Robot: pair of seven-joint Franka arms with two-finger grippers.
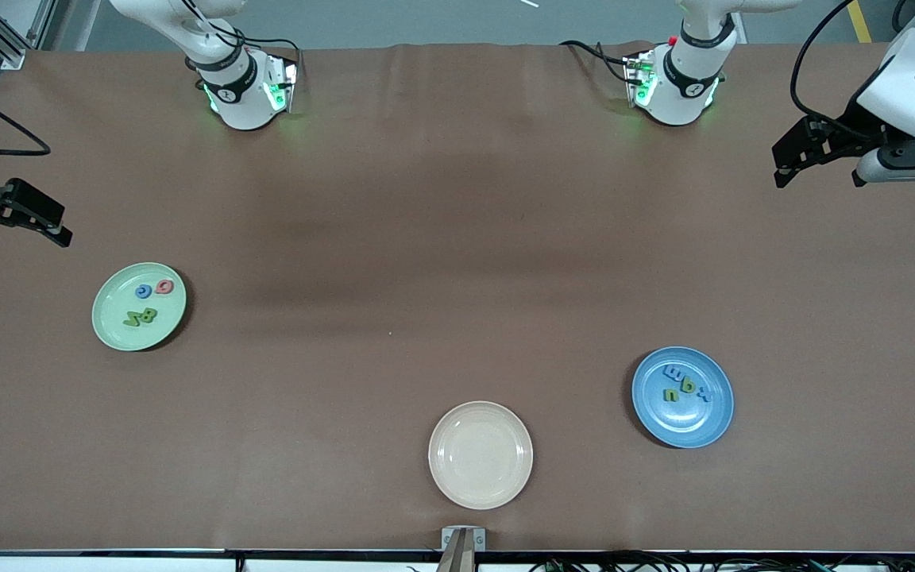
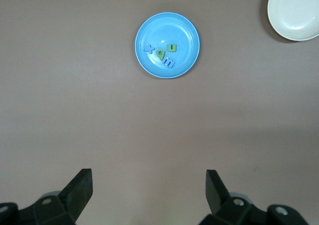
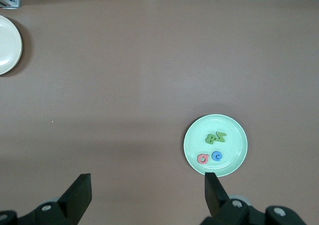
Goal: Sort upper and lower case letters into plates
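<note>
Since all eight small chunky letters are seen lying in plates, the sorting is judged finished or nearly so. Four letters (image 1: pixel 149 302), green, blue and pink-red, lie in the pale mint green round plate (image 1: pixel 112 326) toward the right arm's end of the table; four more letters (image 1: pixel 684 387) lie in the medium blue round plate (image 1: pixel 688 429) toward the left arm's end. Whether each case is correctly placed cannot be read with certainty. The cream-beige plate (image 1: pixel 480 454) is left bare. The left gripper (image 1: pixel 811 151) and right gripper (image 1: pixel 17 218) are held spread and empty over the table ends, waiting.

High front camera, two downward wrist cameras
</note>
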